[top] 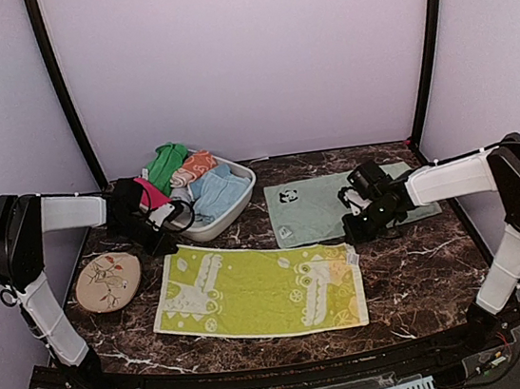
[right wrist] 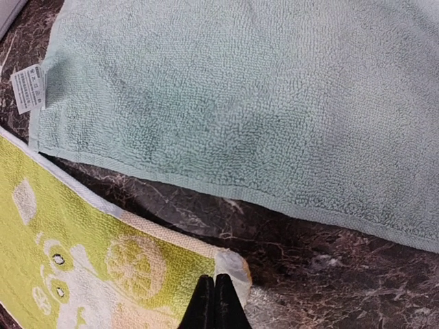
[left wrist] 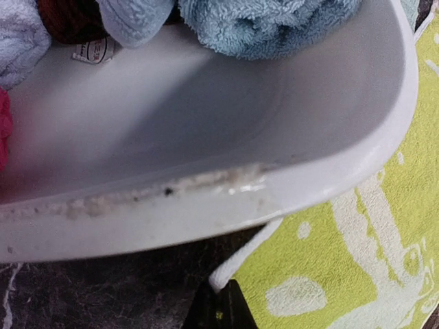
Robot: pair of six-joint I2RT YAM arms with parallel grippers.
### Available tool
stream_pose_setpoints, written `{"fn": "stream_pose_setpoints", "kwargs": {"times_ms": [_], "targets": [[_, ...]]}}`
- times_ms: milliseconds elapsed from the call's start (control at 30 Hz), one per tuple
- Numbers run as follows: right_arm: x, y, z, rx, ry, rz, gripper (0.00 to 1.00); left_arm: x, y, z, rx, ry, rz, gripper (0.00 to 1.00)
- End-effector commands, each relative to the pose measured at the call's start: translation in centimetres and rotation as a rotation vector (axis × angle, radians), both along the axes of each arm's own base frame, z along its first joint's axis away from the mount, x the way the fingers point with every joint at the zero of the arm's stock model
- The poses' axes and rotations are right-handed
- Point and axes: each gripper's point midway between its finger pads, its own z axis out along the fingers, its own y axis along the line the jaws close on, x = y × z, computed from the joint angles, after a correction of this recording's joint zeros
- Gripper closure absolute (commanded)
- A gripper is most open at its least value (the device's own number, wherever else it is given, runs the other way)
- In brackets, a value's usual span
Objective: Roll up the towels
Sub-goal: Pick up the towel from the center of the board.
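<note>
Looped terry cloth, matt and nubbly, covers your pale mint towel (right wrist: 274, 103) near the table's far right corner. The yellow-lime towel (top: 258, 291) at the near edge shows a flatter, finer weave. The white basin (left wrist: 171, 116) reads as smooth, faintly glossy plastic, grimy along its rim. The table (top: 424, 278) is polished dark marble-look stone.

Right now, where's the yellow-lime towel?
Top view: the yellow-lime towel lies flat, front-centre on the table. Its far-left corner is by the white basket, and the mint towel lies just beyond its far-right corner.
</note>
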Motion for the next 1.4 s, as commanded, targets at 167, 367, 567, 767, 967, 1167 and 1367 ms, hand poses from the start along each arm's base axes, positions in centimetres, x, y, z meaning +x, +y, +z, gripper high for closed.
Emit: {"fn": "stream_pose_setpoints", "kwargs": {"times_ms": [167,367,567,767,967,1167,1367], "targets": [[0.5,0.0,2.0,0.02,-0.05,0.001,0.88,-0.7,0.0,2.0,-0.018,-0.012,-0.009,0.95],[0.7,0.0,0.3,0.011,-0.022,-0.017,0.62,-1.1,0.0,1.6,-0.013,0.005,-0.012,0.94],[1.1,0.2,-0.6,-0.006,-0.008,-0.005,0.63,-1.2,0.1,1.5,-0.006,0.005,-0.018,0.94],[1.1,0.6,-1.0,0.002,0.008,0.005,0.82,-1.1,0.2,1.5,-0.002,0.001,-0.018,0.94],[1.4,0.5,1.2,0.017,-0.036,-0.003,1.0,-0.8,0.1,2.5,-0.005,-0.022,-0.021,0.98],[1.9,-0.6,3.9,-0.018,-0.095,-0.014,1.0,-0.4,-0.1,4.8,-0.025,-0.072,-0.029,0.99],[1.3,-1.5,5.2,-0.008,-0.13,-0.031,1.0,-1.6,-0.2,5.3,-0.038,-0.07,-0.053,0.99]]}}
